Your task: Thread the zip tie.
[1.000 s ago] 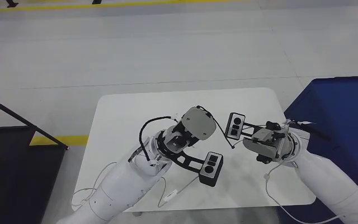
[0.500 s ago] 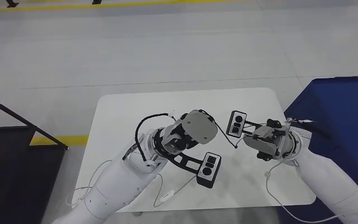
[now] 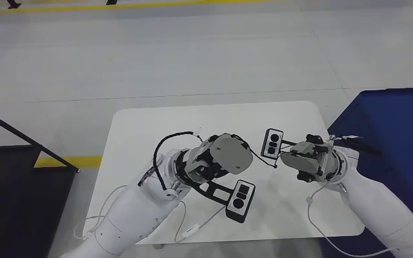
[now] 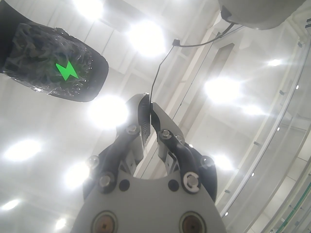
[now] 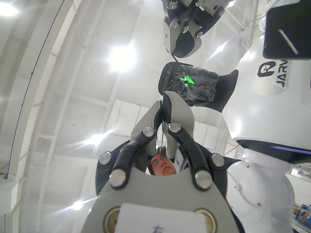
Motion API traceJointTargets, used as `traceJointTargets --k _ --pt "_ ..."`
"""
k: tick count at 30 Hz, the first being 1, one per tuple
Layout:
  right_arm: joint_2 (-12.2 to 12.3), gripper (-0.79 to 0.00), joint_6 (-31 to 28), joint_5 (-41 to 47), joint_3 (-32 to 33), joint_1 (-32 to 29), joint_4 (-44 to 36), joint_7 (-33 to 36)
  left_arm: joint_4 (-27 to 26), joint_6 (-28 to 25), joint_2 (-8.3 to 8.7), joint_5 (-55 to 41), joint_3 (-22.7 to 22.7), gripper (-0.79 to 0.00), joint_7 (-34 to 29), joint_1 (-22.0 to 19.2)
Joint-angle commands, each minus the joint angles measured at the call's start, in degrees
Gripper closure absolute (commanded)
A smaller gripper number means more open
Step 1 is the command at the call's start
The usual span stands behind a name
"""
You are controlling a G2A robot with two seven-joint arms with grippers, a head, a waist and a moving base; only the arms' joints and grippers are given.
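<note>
**Inspector:** Work surface?

**Assistant:** One white table (image 3: 161,129) with rounded corners. A blue object (image 3: 381,122) stands just off its right edge.

**Inspector:** Arms?

**Assistant:** The left arm (image 3: 139,209) comes in over the near edge and ends about the table's middle. The right arm (image 3: 377,203) comes in over the near right corner, with its wrist above the right half.

**Inspector:** Grippers?

**Assistant:** Both point upward, close to each other but apart. The left gripper (image 4: 150,103) has its jaws pressed together on one end of the zip tie (image 4: 158,67), with no gap showing beside the strap. The right gripper (image 5: 164,100) is clamped just as narrowly on the same strap, which runs down between its fingers.

**Inspector:** Location of the zip tie?

**Assistant:** It is thin and black, and is held in the air between the two grippers, above the table's right half. From the left gripper it rises to a small square head (image 4: 175,42). There it bends away toward the right gripper.

**Inspector:** Threaded?

**Assistant:** I cannot tell whether the tail passes through the head.
</note>
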Motion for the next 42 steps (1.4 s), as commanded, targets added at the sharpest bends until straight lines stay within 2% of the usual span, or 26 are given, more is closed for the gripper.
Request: traceJointTargets --k 1,7,14,22,42 --pt "-0.2 0.0 0.1 0.8 0.5 -0.6 -1.0 -0.9 -0.9 -0.6 -0.02 0.0 -0.4 0.0 -0.3 1.1" --pt "-1.1 0.0 -0.4 2.2 1.5 -1.7 -2.1 -2.1 -0.6 -0.8 -0.8 0.4 -0.8 0.0 -2.4 2.4" --pt "-2.1 0.0 -0.6 2.2 2.7 -2.3 -2.5 -2.3 1.0 -0.3 -2.55 0.0 0.5 0.0 -8.3 3.1" --pt "-3.0 0.0 0.8 1.0 4.2 -3.1 -3.3 -2.5 2.4 -1.7 -3.89 0.0 0.9 0.0 -9.8 2.4" --pt "-4.7 0.0 3.2 -2.2 7.8 -5.8 -4.1 -2.5 1.7 -1.9 -4.55 0.0 -0.2 0.0 -6.8 4.1"
